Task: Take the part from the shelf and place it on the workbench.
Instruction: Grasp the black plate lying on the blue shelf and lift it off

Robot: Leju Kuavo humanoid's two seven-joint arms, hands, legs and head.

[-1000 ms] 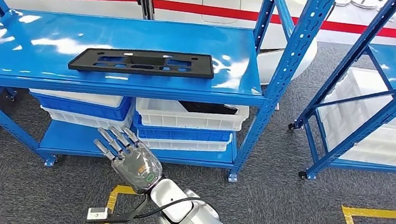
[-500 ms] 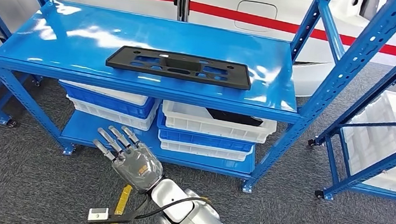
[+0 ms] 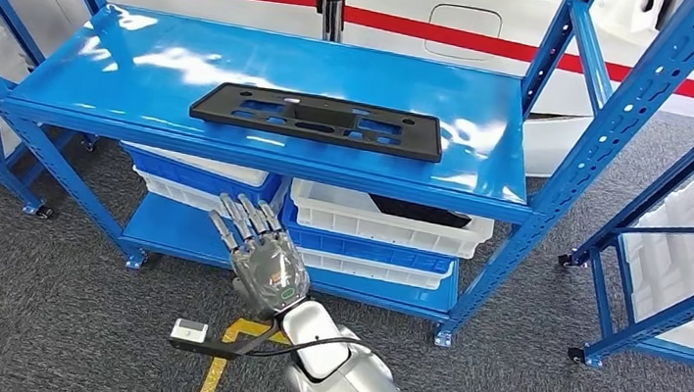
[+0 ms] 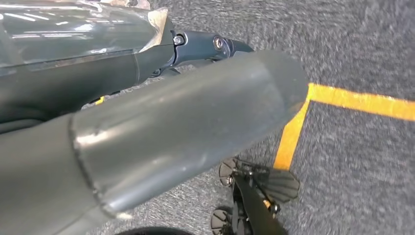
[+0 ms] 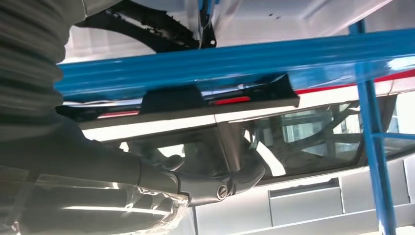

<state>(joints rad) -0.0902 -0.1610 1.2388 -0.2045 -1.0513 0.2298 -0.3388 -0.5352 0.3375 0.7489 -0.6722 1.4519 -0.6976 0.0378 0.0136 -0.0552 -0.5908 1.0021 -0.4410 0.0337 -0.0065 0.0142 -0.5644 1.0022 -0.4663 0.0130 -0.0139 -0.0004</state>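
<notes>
Head view, flat black rectangular plastic part with cut-outs (image 3: 318,119) lying on glossy blue metal shelf (image 3: 141,64), right hand (image 3: 264,261) raised below the shelf edge, fingers spread, holding nothing, white plastic bins (image 3: 389,223) beneath, right wrist view, part (image 5: 220,95) above the thumb, left wrist view, left hand (image 4: 147,122) blurred, cannot tell its state.

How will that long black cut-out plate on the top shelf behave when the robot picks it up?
The black plate looks like moulded plastic, thin and full of cut-outs, so it is probably light and fairly stiff, perhaps bending slightly at the ends. It lies flat on the glossy blue shelf, so it may slide if nudged. Being long, it could tilt if held near one end.
</notes>
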